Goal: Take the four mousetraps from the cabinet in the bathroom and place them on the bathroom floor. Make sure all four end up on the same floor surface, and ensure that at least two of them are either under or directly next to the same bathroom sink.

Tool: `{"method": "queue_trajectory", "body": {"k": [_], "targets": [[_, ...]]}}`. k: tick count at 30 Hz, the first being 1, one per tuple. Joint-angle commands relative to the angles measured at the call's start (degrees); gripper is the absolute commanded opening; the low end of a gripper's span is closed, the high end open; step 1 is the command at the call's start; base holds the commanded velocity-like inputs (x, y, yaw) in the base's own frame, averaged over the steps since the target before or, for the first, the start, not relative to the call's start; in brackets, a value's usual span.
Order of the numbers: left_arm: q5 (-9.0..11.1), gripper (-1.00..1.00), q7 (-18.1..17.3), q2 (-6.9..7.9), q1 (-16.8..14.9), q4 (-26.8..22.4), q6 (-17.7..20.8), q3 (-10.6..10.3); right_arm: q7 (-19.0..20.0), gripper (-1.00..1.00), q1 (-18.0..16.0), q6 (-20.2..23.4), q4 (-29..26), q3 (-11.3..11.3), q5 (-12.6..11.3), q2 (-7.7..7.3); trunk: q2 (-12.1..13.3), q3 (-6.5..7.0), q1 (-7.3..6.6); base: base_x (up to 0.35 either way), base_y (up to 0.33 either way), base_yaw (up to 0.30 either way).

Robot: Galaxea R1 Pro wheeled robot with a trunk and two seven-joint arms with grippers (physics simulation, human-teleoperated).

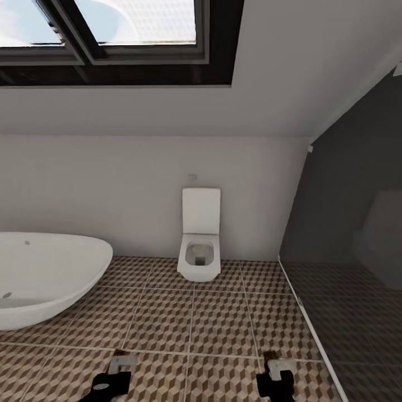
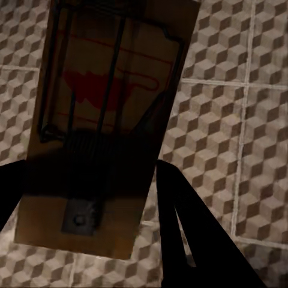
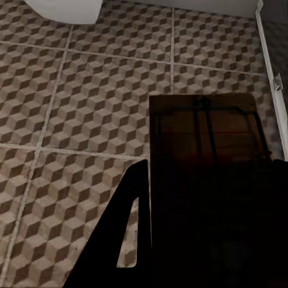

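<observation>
Cube-tiled bathroom floor (image 1: 223,324); brown red-marked mousetrap (image 2: 102,126) in left gripper (image 2: 90,198).

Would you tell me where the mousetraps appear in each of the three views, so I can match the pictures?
Head view: at the bottom edge, left mousetrap and right mousetrap.
Left wrist view: left mousetrap, upper left to centre.
Right wrist view: right mousetrap, lower right.
Shared landmark: the cube-pattern floor.
</observation>
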Motion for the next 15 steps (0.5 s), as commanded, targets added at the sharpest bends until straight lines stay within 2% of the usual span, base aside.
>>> {"method": "queue_trajectory", "body": {"k": [1,4,5,7,10,12,15], "targets": [[0.40,-1.00,0.29,1.02,-0.07,-4.83,2.98,-0.34,-0.95,-1.00,-0.07,3.50,-4.51,0.43,-0.53,-0.05,-0.12,-0.15,0.03,0.000,0.000,0.000],[0.40,-1.00,0.44,3.00,-0.16,-14.48,9.40,0.02,-3.48,-1.00,-0.27,14.59,-17.05,0.43,1.82,0.04,-0.12,-0.15,0.03,0.000,0.000,0.000],[0.40,-1.00,0.45,3.36,-0.28,-16.92,12.30,1.58,-4.73,-1.00,-1.13,19.92,-21.46,0.39,3.33,0.48,-0.12,-0.15,0.03,0.000,0.000,0.000],[0.38,-1.00,0.35,3.43,-0.59,-18.83,16.09,5.43,-6.15,-1.00,-4.73,26.49,-24.14,0.36,4.89,2.04,-0.12,-0.15,0.03,0.000,0.000,0.000],[0.34,-1.00,0.33,3.44,-1.36,-21.38,20.26,9.23,-7.37,-1.00,-10.14,33.31,-23.31,0.30,5.70,3.73,-0.12,-0.15,0.03,0.000,0.000,0.000],[0.32,-1.00,0.44,3.44,-1.76,-23.07,22.52,10.21,-7.72,-1.00,-13.05,35.57,-21.82,0.28,5.90,4.35,-0.12,-0.15,0.03,0.000,0.000,0.000],[0.18,-1.00,0.64,3.18,-2.44,-24.93,26.54,10.91,-7.97,-1.00,-17.83,37.11,-16.44,0.26,5.97,5.40,-0.12,-0.15,0.03,0.000,0.000,0.000]]}}
